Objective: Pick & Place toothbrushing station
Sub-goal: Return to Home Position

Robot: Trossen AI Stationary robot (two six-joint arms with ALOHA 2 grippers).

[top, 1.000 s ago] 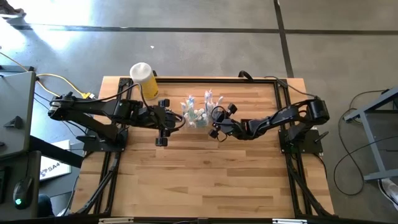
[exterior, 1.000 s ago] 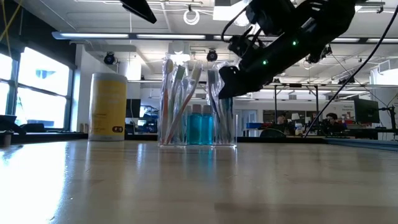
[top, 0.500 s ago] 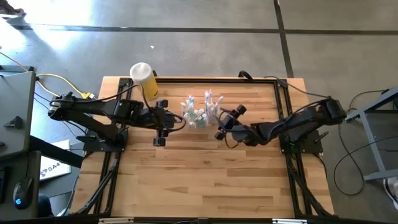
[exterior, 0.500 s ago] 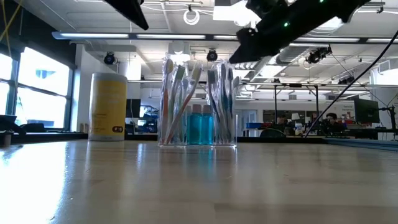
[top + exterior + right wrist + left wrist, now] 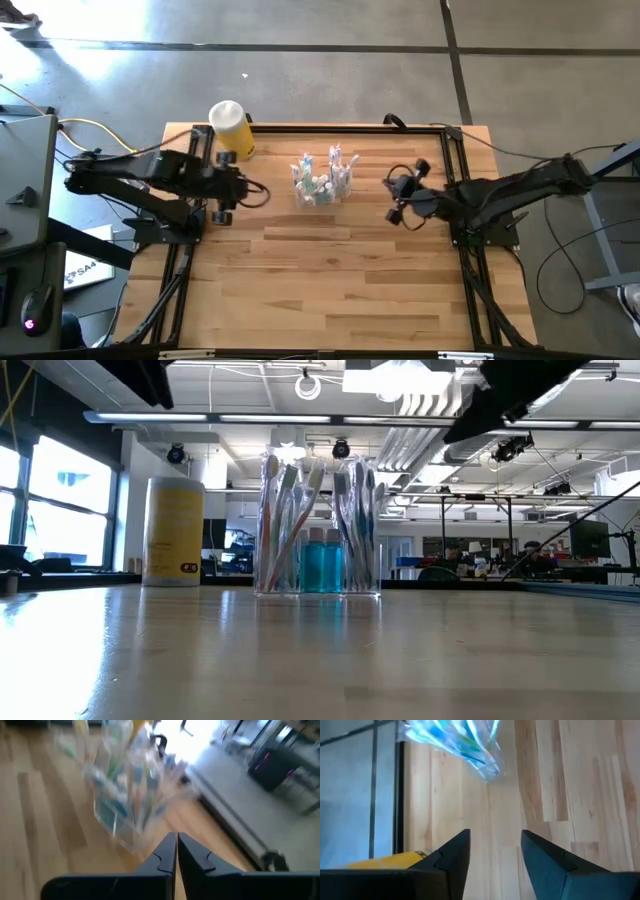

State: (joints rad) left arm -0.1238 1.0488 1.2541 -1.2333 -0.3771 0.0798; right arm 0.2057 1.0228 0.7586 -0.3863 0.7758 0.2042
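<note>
Toothbrush holder (image 5: 322,185) upright on counter (image 5: 330,290); L gripper (image 5: 495,839) fingers spread, R gripper (image 5: 176,838) fingers pressed together, both clear of it.

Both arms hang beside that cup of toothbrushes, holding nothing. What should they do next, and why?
Probably draw both arms back to rest at their bases. The clear organizer stands upright with the toothbrushes inside, no brush shows loose on the table, and the left gripper, open, and right gripper, shut, hold nothing.
</note>
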